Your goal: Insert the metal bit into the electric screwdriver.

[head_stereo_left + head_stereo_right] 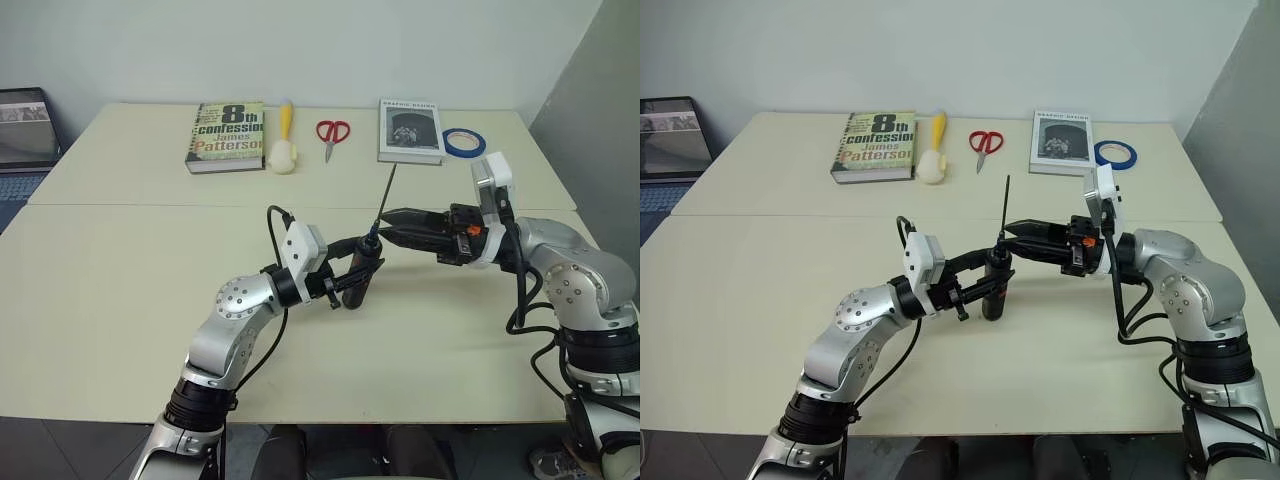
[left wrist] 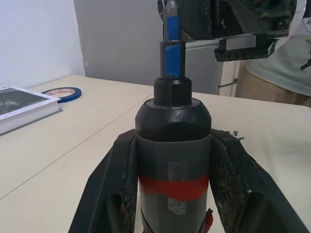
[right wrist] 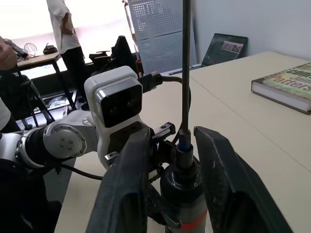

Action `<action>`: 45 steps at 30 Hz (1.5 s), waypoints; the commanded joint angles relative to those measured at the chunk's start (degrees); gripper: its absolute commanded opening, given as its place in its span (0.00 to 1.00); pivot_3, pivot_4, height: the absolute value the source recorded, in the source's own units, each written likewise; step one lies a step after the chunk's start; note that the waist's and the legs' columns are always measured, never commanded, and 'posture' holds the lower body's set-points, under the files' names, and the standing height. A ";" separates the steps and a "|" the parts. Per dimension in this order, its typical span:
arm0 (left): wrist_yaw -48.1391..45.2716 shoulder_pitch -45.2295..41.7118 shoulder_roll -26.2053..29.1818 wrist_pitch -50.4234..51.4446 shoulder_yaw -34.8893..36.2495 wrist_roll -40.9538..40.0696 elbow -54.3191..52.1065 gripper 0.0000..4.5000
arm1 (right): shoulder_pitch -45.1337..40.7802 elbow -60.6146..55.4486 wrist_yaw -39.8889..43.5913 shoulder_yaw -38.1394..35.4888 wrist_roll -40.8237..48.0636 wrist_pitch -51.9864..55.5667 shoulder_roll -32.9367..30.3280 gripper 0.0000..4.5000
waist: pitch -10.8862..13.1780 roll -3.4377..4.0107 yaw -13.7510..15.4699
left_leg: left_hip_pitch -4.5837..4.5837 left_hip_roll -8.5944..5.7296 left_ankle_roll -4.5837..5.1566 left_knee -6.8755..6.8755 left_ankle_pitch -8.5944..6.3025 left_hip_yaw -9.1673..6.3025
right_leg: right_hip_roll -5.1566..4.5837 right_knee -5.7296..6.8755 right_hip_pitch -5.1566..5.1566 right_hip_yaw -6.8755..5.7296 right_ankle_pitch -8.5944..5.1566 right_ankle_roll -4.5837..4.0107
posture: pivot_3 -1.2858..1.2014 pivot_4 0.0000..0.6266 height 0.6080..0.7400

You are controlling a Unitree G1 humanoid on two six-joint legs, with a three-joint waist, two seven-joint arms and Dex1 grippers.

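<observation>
The thick book (image 1: 226, 137) says "8th confession, James Patterson". The thin book (image 1: 410, 130) has small words at its top, too tiny to read. The electric screwdriver (image 1: 994, 285) stands up over the worktop (image 1: 120, 290), squeezed tight in the left fingers (image 2: 109, 194). Its bottom end is hidden in the left wrist view. The metal bit (image 1: 1005, 205) sticks up out of its blue tip. The right gripper (image 3: 177, 141) reaches in sideways, with its fingers apart on both sides of the bit and not squeezing it.
</observation>
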 commanded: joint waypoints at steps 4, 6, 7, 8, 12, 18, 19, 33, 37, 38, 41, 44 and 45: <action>1.70 -2.95 0.50 -1.09 1.09 1.56 -1.52 0.37 | -0.08 -2.81 1.67 -3.32 0.59 -0.57 -4.22 0.67 | 0.02 -0.01 0.03 | 0.00 0.00 0.00 0.00 0.00 0.00 | 0.00 0.00 0.00 0.00 0.00 0.00 | 0.52 0.24 1.00; 2.83 -5.43 0.72 -0.44 1.73 2.34 -1.81 0.37 | 0.77 -3.86 1.61 -4.25 0.65 -0.61 -5.79 0.77 | 0.03 -0.02 0.13 | -0.02 0.00 0.00 0.00 0.00 0.00 | 0.00 0.00 -0.01 0.00 0.00 0.00 | 0.52 0.24 1.00; 3.58 -7.39 1.21 -0.21 2.16 3.26 -1.53 0.37 | 1.69 -4.83 1.43 -4.95 0.14 -1.10 -6.88 0.81 | 0.05 -0.04 0.15 | -0.05 0.00 0.00 0.00 0.00 0.00 | 0.00 0.00 -0.02 0.00 0.00 0.00 | 0.52 0.24 1.00; 4.08 -8.70 1.55 -0.07 2.42 3.92 -1.30 0.37 | 2.35 -5.52 1.29 -5.41 -0.20 -1.44 -7.63 0.86 | 0.06 -0.05 0.18 | -0.06 0.00 0.00 0.00 0.00 0.00 | 0.00 0.00 -0.03 0.00 0.00 0.01 | 0.52 0.24 1.00; 4.79 -15.84 5.33 -0.71 2.51 8.83 2.44 0.37 | 5.92 -9.29 -0.10 -7.52 -1.09 -2.48 -10.18 1.00 | 0.08 -0.08 0.23 | -0.11 0.00 0.00 0.00 0.00 0.00 | 0.00 -0.06 -0.03 -0.01 0.01 0.03 | 0.52 0.24 1.00; -1.43 -25.21 17.10 -1.52 -6.28 23.29 14.15 0.37 | 14.11 -17.29 -2.48 -10.02 -4.41 -4.74 -14.13 1.00 | 0.10 -0.09 -0.06 | -0.15 0.00 0.00 -0.05 -0.01 0.03 | -0.01 -0.14 -0.08 0.01 -0.05 0.08 | 0.52 0.24 1.00; -2.37 -25.90 17.99 -2.58 -7.38 24.72 15.81 0.37 | 14.98 -18.25 -3.12 -10.46 -4.96 -5.30 -14.35 1.00 | 0.10 -0.09 -0.07 | -0.14 0.00 0.00 -0.05 -0.01 0.05 | -0.01 -0.15 -0.08 0.02 -0.05 0.08 | 0.52 0.24 1.00; -10.07 -33.09 13.05 -11.54 -18.11 36.49 34.29 0.37 | 19.73 -27.40 -5.90 -9.40 -14.69 -5.27 -25.43 1.00 | 0.15 -0.19 0.35 | -0.61 -0.01 -0.01 0.02 -0.01 0.01 | -0.03 -0.06 -0.47 -0.02 -0.06 0.10 | 0.52 0.24 1.00; -12.49 -34.13 10.13 -11.33 -19.71 38.18 36.91 0.37 | 19.51 -27.50 -6.38 -9.30 -14.06 -4.87 -25.83 1.00 | 0.15 -0.20 0.35 | -0.62 -0.02 -0.01 0.05 -0.01 0.01 | -0.04 -0.07 -0.45 -0.01 -0.06 0.10 | 0.52 0.24 1.00; -12.87 -34.36 9.50 -11.26 -20.35 39.00 37.81 0.37 | 19.68 -27.52 -6.43 -9.37 -14.07 -4.81 -25.87 1.00 | 0.15 -0.20 0.37 | -0.62 -0.02 -0.01 0.06 -0.01 0.02 | -0.04 -0.07 -0.45 -0.01 -0.06 0.10 | 0.52 0.24 1.00; -13.56 -34.80 7.84 -11.23 -20.81 39.97 39.68 0.45 | 20.74 -27.67 -6.18 -9.86 -13.98 -4.35 -26.15 1.00 | 0.14 -0.20 0.37 | -0.62 -0.02 -0.01 0.06 -0.01 0.01 | -0.04 -0.06 -0.44 -0.01 -0.06 0.10 | 0.52 0.24 1.00; -15.15 -35.07 7.23 -11.63 -20.75 40.37 40.56 0.62 | 21.56 -27.67 -6.03 -10.34 -13.83 -3.98 -26.27 1.00 | 0.14 -0.20 0.45 | -0.62 -0.02 -0.01 0.06 -0.01 0.01 | -0.04 -0.06 -0.44 -0.01 -0.06 0.10 | 0.52 0.24 1.00; -15.86 -35.10 7.21 -11.58 -20.54 40.19 40.48 0.67 | 21.85 -27.60 -5.90 -10.49 -13.77 -3.91 -26.38 1.00 | 0.14 -0.21 0.46 | -0.62 -0.02 -0.01 0.07 -0.01 0.01 | -0.05 -0.06 -0.43 -0.01 -0.06 0.10 | 0.52 0.24 1.00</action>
